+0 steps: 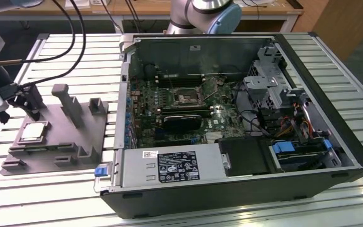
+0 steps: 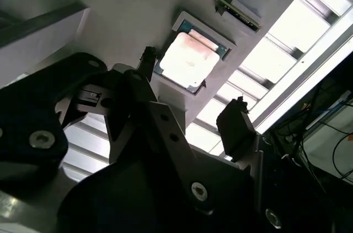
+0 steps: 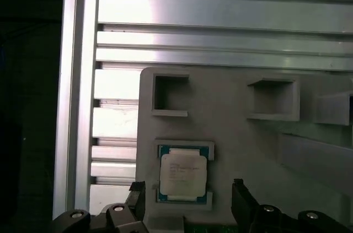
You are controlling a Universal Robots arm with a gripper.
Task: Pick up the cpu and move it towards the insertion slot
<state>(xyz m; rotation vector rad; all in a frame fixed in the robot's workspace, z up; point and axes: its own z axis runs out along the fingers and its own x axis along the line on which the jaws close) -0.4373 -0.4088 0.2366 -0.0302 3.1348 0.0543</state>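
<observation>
The gripper (image 3: 187, 191), wide and empty, hangs over the cpu (image 3: 183, 174) in its fixture (image 3: 248, 150); slot (image 1: 186, 98) well apart

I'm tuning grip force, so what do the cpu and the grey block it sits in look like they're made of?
The cpu: a silvery lid with a dull sheen, likely metal, on a blue-green, board-like rim. The grey block: matte, uniform grey with square pockets, probably plastic, perhaps printed.

cpu (image 3: 183, 174): silvery top, greenish rim
insertion slot (image 1: 186, 98): dark centre, silvery frame
gripper (image 3: 187, 202): black
fixture block (image 1: 62, 138): plain grey
table (image 1: 43, 194): silvery, striped slats
computer case (image 1: 245, 195): black
motherboard (image 1: 145, 127): green
</observation>
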